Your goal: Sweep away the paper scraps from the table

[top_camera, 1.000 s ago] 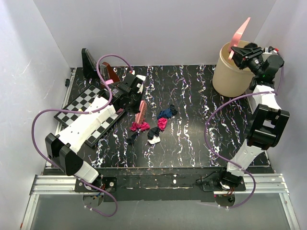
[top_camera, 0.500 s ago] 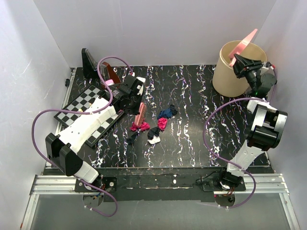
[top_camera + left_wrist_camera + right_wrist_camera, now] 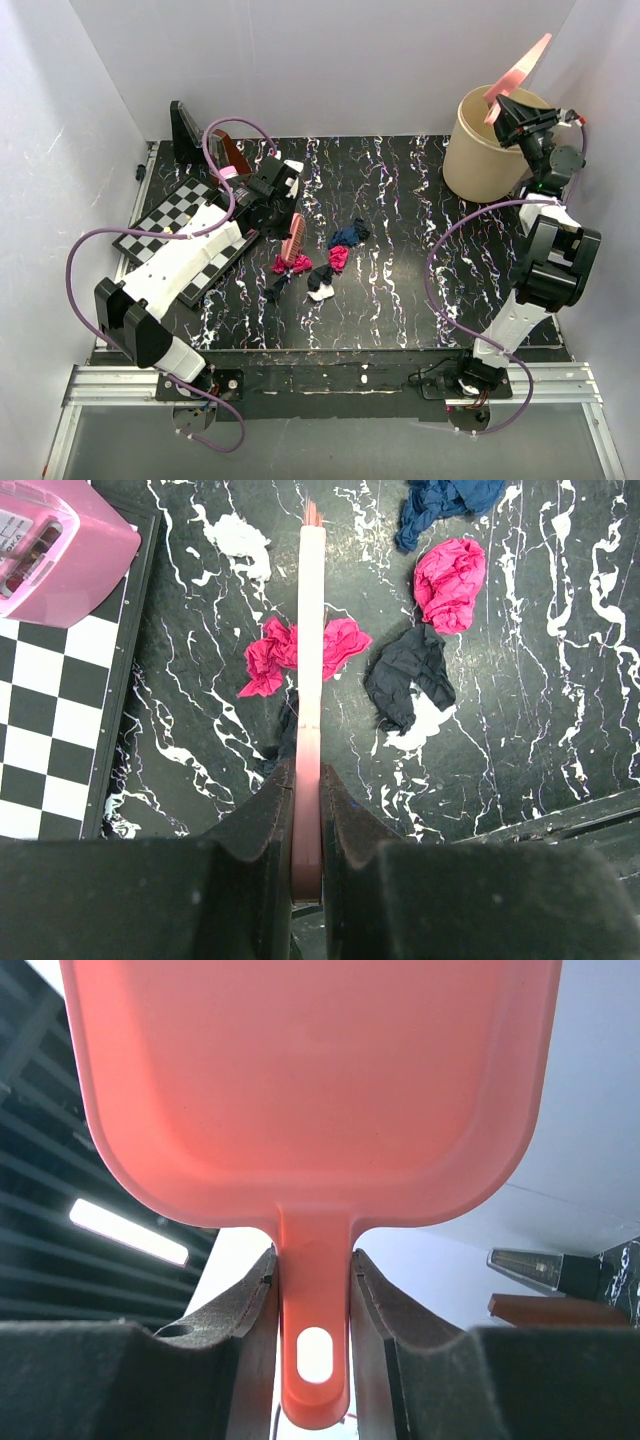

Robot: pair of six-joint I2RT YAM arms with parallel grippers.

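My left gripper [image 3: 275, 205] is shut on a pink brush [image 3: 294, 236], seen edge-on in the left wrist view [image 3: 311, 660], over the black marbled table [image 3: 420, 260]. Paper scraps [image 3: 325, 262] lie beside its tip: magenta wads [image 3: 300, 652] under the brush, another magenta wad [image 3: 451, 580], a black one [image 3: 410, 675] and a dark blue one [image 3: 440, 500]. My right gripper [image 3: 520, 112] is shut on the handle of the pink dustpan [image 3: 522, 66], held tilted up over the beige bin [image 3: 490, 145]. In the right wrist view the pan [image 3: 310, 1090] points at the ceiling.
A checkered chessboard [image 3: 180, 230] lies at the table's left under my left arm, also in the left wrist view [image 3: 50, 720], with a pink box [image 3: 55, 545] on it. Dark objects [image 3: 185, 130] stand at the back left. White walls enclose the table.
My right gripper has tipped the dustpan further up and to the right over the bin. The left arm, brush and scraps have not moved.
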